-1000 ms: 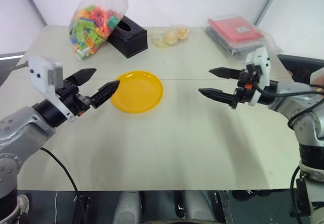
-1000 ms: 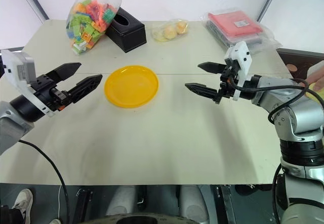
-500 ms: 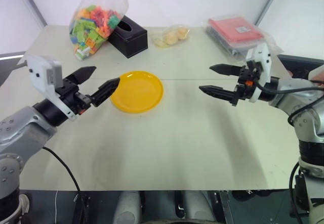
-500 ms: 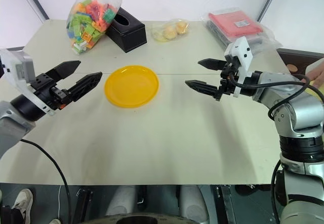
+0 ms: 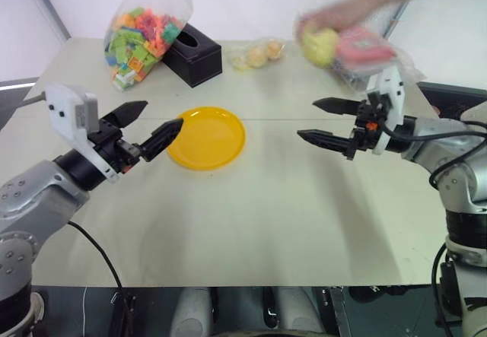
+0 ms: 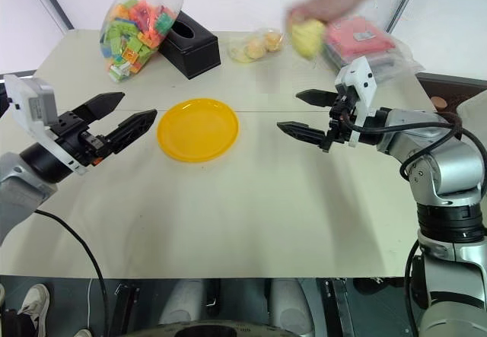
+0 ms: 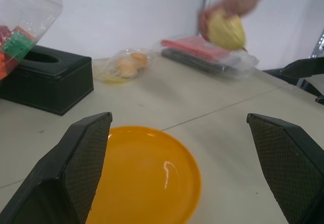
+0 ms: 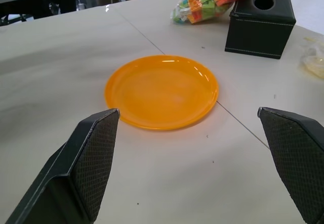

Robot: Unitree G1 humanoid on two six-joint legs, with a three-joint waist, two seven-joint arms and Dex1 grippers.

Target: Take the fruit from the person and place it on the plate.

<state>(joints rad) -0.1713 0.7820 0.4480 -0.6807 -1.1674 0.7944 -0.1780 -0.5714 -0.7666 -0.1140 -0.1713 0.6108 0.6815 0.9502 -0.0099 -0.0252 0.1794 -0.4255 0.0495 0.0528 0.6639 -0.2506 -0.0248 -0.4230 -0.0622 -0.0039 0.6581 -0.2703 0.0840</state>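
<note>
Nearest you, both arms are raised over the pale desk (image 5: 251, 223), one at each side, with bare desk between them. Your left pincer (image 5: 149, 126) has its two black fingers spread, nothing between them, and its tips point toward the near left rim of the plate (image 5: 206, 137). Your right pincer (image 5: 323, 121) is spread as wide, also empty, its tips aimed inward across the desk toward the plate but well apart from it.

The plate lies flat on the desk between the two pincers, closer to your left one, with nothing on it. In the right wrist view you see it (image 8: 162, 91) framed between that pincer's two fingers (image 8: 83, 166).

Farther back, the fruit (image 6: 307, 37) is in the air, gripped from above by the person's hand (image 6: 323, 7), whose forearm reaches in from the upper right. It is blurred. It sits above and beyond your right pincer, apart from its fingers, and over the left edge of the red packet in clear wrap (image 5: 358, 48) at the far right of the desk.

Along the far edge, from left to right, you have a clear bag of coloured blocks (image 5: 141, 33), leaning beside a black tissue box (image 5: 190, 53), then a small clear bag of yellowish fruits (image 5: 257, 54), just left of the held fruit.
</note>
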